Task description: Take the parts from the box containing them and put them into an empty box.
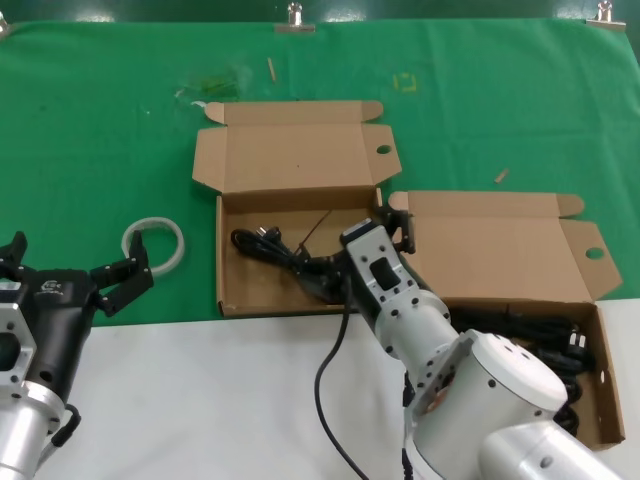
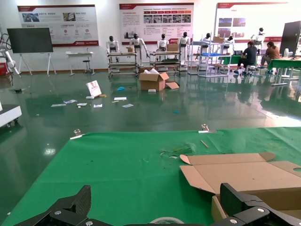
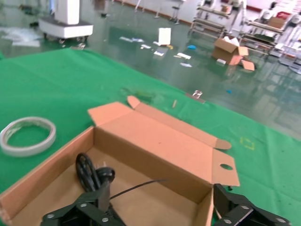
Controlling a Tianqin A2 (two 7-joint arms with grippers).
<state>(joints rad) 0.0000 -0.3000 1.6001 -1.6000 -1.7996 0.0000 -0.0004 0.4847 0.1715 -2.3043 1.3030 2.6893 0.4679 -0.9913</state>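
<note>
- Right claw (image 1: 385,232) hovers spread wide, holding nothing, inside the left box (image 1: 228,300), over one cord (image 1: 270,249) delivered there.
- More cords (image 1: 560,345) wait in the right box (image 1: 608,400); transfer looks partly done.
- Left claw (image 1: 75,262) idles wide beside the white ring (image 1: 154,243) on the table (image 1: 100,130).

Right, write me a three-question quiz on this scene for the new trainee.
1. Multiple choice: where is the right gripper?
A. over bare cloth
B. reaching into the middle box
C. raised high above both boxes
2. True or false: the white ring lies outside both boxes, near the left gripper.
3. Fill in: most power cords lie in the other box, on the robot's ___ side.

Key: 1 B; 2 true; 3 right.
</note>
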